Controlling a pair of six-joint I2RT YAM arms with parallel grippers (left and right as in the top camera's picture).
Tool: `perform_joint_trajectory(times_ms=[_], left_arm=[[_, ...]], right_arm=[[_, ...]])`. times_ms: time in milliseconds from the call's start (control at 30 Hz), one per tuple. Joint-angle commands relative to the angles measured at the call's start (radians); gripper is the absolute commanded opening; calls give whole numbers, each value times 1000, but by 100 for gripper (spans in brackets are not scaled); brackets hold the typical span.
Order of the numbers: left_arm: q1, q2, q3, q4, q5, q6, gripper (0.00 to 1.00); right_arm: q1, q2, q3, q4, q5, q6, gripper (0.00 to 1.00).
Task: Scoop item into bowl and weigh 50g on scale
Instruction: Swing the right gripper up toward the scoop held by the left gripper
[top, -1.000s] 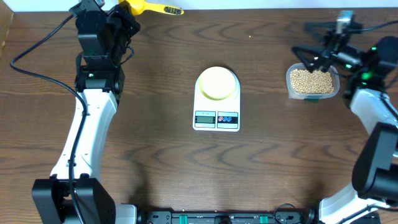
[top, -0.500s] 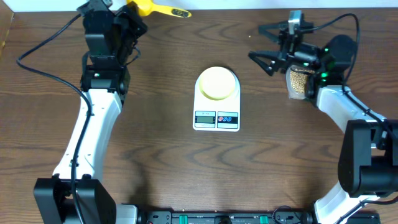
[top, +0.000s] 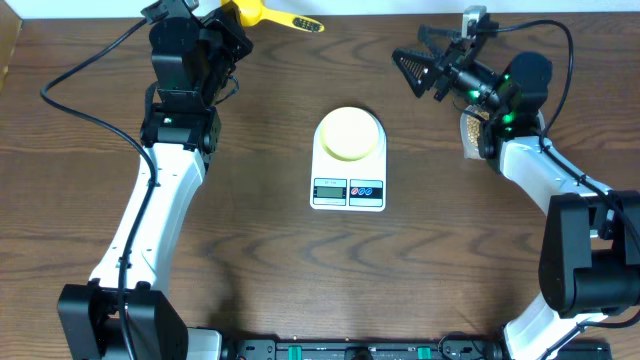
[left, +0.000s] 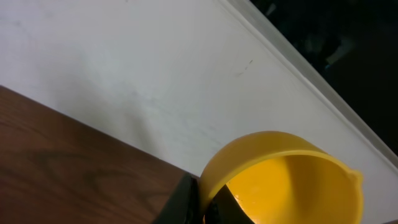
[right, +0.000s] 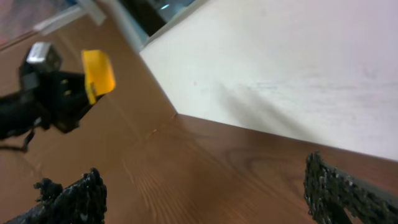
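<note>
bowl (top: 349, 133) pale yellow | scale (top: 348, 173) white | scoop (top: 262, 14) bright yellow | table (top: 260, 262) dark brown woodgrain

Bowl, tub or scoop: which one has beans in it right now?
The clear tub at the right, half hidden behind the right arm, holds the beans. The pale yellow bowl on the scale and the yellow scoop look empty.

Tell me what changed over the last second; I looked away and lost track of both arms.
The right tool, jaws open and empty, swung left from above the tub of beans toward the back middle of the table. The left tool, shut on the yellow scoop, drifted slightly right. Nothing was grabbed or released. The scale, the bowl and the tub stayed put.
</note>
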Motion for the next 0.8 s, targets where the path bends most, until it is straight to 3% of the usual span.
perform_joint_trajectory(times_ms=[0, 233, 467, 767], left_arm=[[-1, 8, 18, 21, -7, 9, 8], [-1, 8, 18, 27, -6, -43, 8], [-39, 8, 18, 28, -5, -75, 8], [-118, 8, 18, 30, -5, -74, 8]], right_arm=[[9, 8, 88, -2, 16, 45, 99], [11, 101, 317, -169, -90, 38, 99], [54, 168, 364, -153, -85, 294, 99], [151, 168, 364, -6, -84, 314, 99]])
